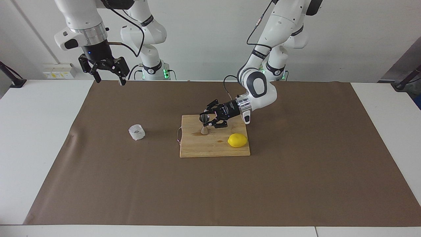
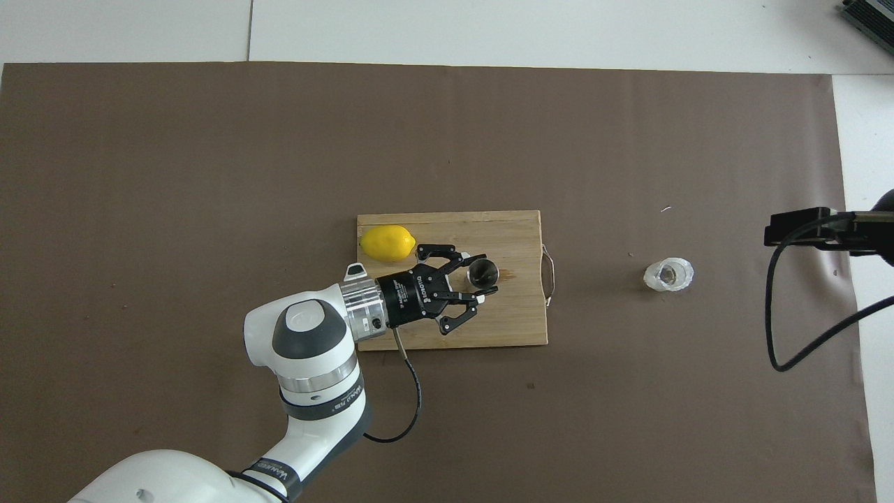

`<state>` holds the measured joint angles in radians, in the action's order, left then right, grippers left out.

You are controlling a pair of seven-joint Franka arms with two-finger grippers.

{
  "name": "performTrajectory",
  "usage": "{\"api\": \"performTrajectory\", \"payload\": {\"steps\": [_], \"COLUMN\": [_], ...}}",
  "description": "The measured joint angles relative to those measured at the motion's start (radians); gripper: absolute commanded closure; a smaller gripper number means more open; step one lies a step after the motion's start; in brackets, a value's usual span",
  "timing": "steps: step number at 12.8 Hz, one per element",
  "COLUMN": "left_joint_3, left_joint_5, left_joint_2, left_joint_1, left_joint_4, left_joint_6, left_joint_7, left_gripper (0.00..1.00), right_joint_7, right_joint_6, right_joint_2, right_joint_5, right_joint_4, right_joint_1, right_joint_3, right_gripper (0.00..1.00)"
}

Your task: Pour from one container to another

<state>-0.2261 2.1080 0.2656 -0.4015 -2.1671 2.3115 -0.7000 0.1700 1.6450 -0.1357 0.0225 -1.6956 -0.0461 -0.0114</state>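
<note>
The small whitish crinkly plastic cup (image 1: 136, 132) is seen upright on the brown mat (image 1: 131, 184), well apart from the wooden cutting board (image 1: 213, 146), toward the right arm's end of the desk (image 1: 33, 138). A clear inside is shown from above, but what is in the cup cannot be told. Nothing is touching the cup.

On the cutting board a shiny metal jigger (image 1: 204, 124) is standing upright, on the part of the board that is toward the cup and nearer to the robots. It is gripped at its wide upper part by the left end effector (image 1: 207, 122), which is closed on it from the side, with the wrist laid almost level over the board. In the overhead view the open mouth of the jigger (image 2: 482, 272) is seen between the fingertips. A dark wet stain is seen on the board beside the foot of the jigger. A yellow lemon (image 1: 237, 140) is lying on the board too, near the corner toward the left arm's end and farther from the robots than the jigger. A thin metal handle (image 1: 178, 134) is fixed at the board's edge that is turned to the cup.

The right end effector (image 1: 109, 80) is held high over the mat's edge at the right arm's end of the desk, with its fingers spread wide and nothing between them. This arm is waiting.
</note>
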Motion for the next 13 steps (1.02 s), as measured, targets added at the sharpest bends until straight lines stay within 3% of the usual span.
{"api": "performTrajectory", "payload": {"steps": [2, 3, 4, 5, 6, 10, 13], "left_joint_3": [0.000, 0.000, 0.000, 0.000, 0.000, 0.011, 0.018], "left_joint_5": [0.000, 0.000, 0.000, 0.000, 0.000, -0.015, -0.034], "left_joint_2": [0.000, 0.000, 0.000, 0.000, 0.000, -0.001, -0.005], "left_joint_1": [0.000, 0.000, 0.000, 0.000, 0.000, 0.003, 0.009], "left_joint_4": [-0.006, -0.006, -0.006, -0.006, -0.006, 0.007, 0.032], "left_joint_6": [0.002, 0.002, 0.002, 0.002, 0.002, -0.021, -0.112], "left_joint_7": [0.025, 0.035, 0.043, 0.050, 0.058, 0.081, 0.069], "left_gripper": [0.72, 0.48, 0.34, 0.07, 0.00, 0.00, 0.00], "right_joint_7": [0.000, 0.000, 0.000, 0.000, 0.000, 0.000, 0.000], "right_joint_6": [0.000, 0.000, 0.000, 0.000, 0.000, 0.000, 0.000], "right_joint_2": [0.000, 0.000, 0.000, 0.000, 0.000, 0.000, 0.000], "right_joint_5": [0.000, 0.000, 0.000, 0.000, 0.000, 0.000, 0.000], "right_joint_4": [0.000, 0.000, 0.000, 0.000, 0.000, 0.000, 0.000], "right_joint_1": [0.000, 0.000, 0.000, 0.000, 0.000, 0.000, 0.000], "right_joint_3": [0.000, 0.000, 0.000, 0.000, 0.000, 0.000, 0.000], "right_gripper": [0.00, 0.00, 0.00, 0.00, 0.00, 0.00, 0.00]}}
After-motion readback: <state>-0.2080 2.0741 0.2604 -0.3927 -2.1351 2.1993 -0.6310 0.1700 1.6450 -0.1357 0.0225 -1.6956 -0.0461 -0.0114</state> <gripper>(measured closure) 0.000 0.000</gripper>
